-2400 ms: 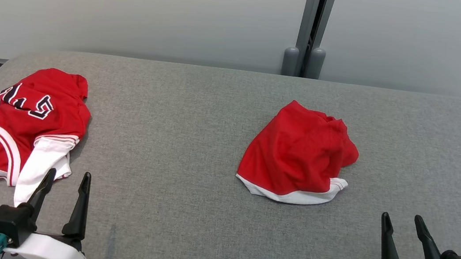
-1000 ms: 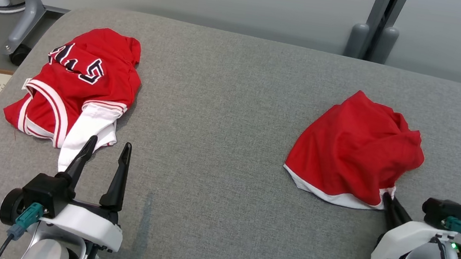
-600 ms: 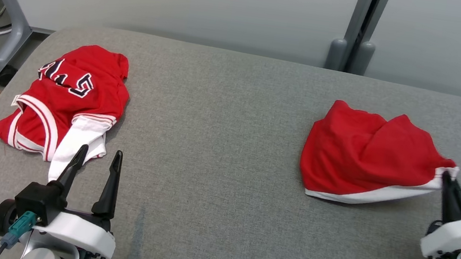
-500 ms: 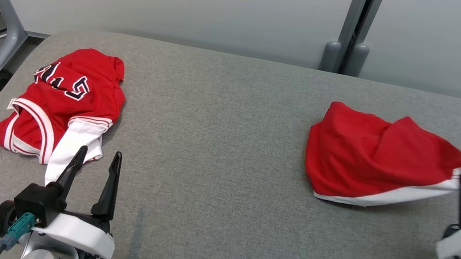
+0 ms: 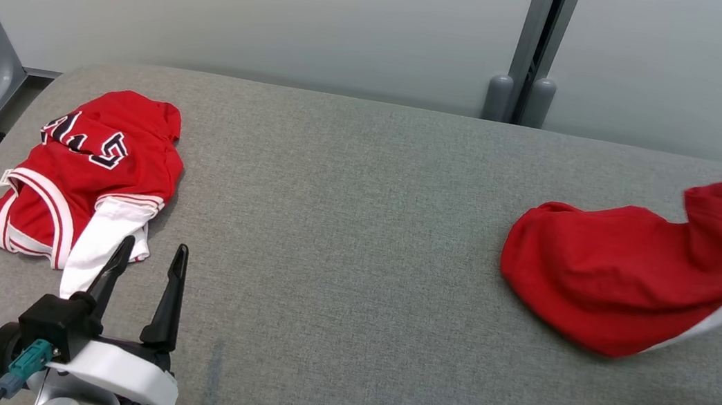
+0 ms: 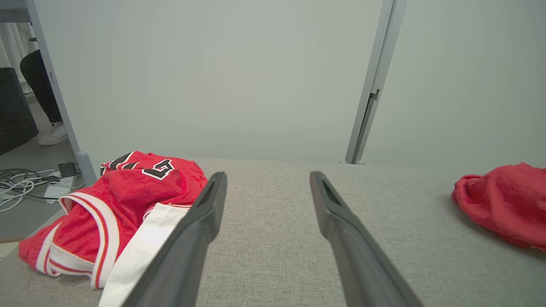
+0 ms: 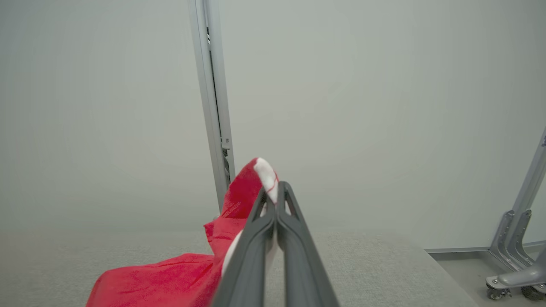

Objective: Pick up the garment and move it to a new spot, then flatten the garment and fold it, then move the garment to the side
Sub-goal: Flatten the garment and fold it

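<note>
Right tool [image 7: 277, 189] is clamped on the white hem [image 7: 266, 172] of the red garment [image 5: 628, 293], holding this edge up probably so that the rest, lying at the right of the grey tabletop [image 5: 343, 228], can slide to a new spot, while left tool [image 5: 154, 245] rests open near the jersey [image 5: 86, 173]

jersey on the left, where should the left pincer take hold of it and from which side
Grip the white panel at the near edge of the jersey, coming in low from the robot's side. That flap sticks out fairly flat toward the open left pincer, whose fingers point its way, while the rest of the shirt is bunched in folds.
</note>
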